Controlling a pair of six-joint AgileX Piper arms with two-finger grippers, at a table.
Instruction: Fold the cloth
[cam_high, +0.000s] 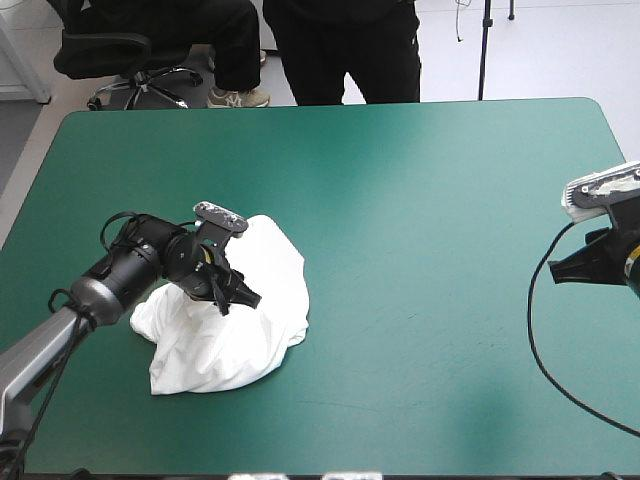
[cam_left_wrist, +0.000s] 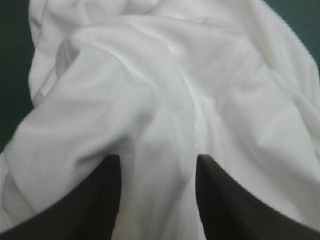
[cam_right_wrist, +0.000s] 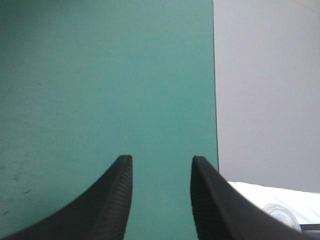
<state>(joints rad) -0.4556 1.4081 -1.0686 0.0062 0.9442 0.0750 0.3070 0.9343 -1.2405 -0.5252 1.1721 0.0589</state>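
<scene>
A white T-shirt (cam_high: 262, 345) lies as a crumpled heap on the near left part of the table (cam_high: 430, 190), which has a teal-green cover. The left gripper (cam_left_wrist: 159, 161) is low over the heap. Its black fingers are spread, with a ridge of cloth between them that is not yet pinched. Well apart, at the table's right edge, the right gripper (cam_right_wrist: 161, 161) hangs over bare cover, fingers spread too, holding nothing. The left gripper would likely do best to pinch one layer near an edge rather than a bunched fold, so the heap can open flat.
</scene>
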